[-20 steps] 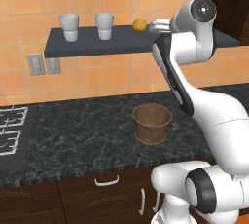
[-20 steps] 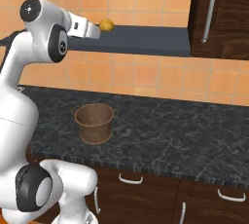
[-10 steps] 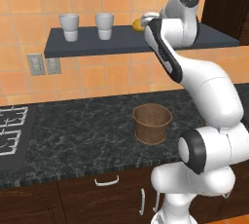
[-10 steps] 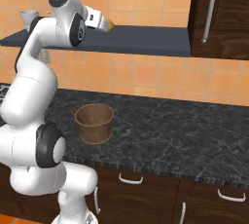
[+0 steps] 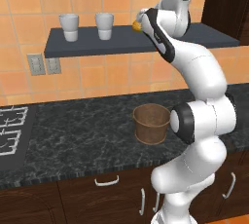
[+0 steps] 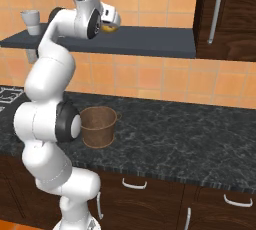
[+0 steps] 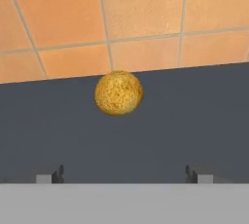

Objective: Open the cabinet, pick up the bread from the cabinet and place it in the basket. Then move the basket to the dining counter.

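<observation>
The bread (image 7: 118,92), a small round golden bun, sits on the dark grey shelf (image 7: 194,121) against the orange tiled wall. My gripper (image 7: 124,174) is open, its two fingertips (image 7: 51,174) spread wide just short of the bun, with nothing between them. In the left base view the hand (image 5: 146,18) is raised to shelf height right beside the bread (image 5: 136,25). The right base view shows the bread (image 6: 113,27) half hidden behind the hand. The brown woven basket (image 5: 151,123) stands on the black granite worktop below, also visible as the basket (image 6: 98,126). The dining counter is out of view.
Two white cups (image 5: 69,26) (image 5: 104,25) stand on the shelf left of the bread. A dark wood cabinet door (image 6: 225,14) with a steel handle is shut at the shelf's right end. A stove (image 5: 9,130) lies at the worktop's left end.
The arm has swung its hand up and left along the shelf, closer to the bread. The jaws stayed open. Basket and cups have not moved.
</observation>
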Tool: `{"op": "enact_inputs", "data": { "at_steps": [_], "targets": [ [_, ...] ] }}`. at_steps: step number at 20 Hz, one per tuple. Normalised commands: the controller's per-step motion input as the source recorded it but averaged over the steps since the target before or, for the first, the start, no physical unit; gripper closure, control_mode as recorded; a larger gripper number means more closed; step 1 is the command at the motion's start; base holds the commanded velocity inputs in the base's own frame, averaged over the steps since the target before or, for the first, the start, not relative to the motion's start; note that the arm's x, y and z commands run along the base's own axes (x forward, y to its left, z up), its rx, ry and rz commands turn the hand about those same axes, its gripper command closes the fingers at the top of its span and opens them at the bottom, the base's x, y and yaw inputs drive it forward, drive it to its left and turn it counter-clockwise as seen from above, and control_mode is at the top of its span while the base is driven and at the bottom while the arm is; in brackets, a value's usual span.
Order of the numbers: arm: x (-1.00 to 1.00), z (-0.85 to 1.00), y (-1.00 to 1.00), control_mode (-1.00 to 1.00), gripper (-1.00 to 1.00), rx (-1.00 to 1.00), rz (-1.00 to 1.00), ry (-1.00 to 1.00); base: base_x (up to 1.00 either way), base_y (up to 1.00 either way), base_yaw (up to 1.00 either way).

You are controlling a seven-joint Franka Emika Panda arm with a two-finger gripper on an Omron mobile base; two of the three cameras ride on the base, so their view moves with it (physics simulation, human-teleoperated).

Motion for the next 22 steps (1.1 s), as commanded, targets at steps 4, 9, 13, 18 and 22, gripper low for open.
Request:
{"op": "enact_inputs", "data": {
  "at_steps": [4,9,13,18,22],
  "targets": [
    [0.61,-0.1,0.14,-1.0,-1.0,-0.01,0.0,-0.01,0.0,0.0,0.0],
    [0.6,-0.03,0.13,-1.0,-1.0,0.0,0.0,0.0,0.0,0.0,0.0],
    [0.54,-0.08,0.02,-1.0,-1.0,0.0,0.0,0.0,0.0,0.0,0.0],
    [0.35,-0.06,0.0,-1.0,-1.0,0.0,0.0,0.0,0.0,0.0,0.0],
    [0.25,-0.07,0.0,-1.0,-1.0,0.0,0.0,-0.01,0.0,0.0,0.0]
  ]
}}
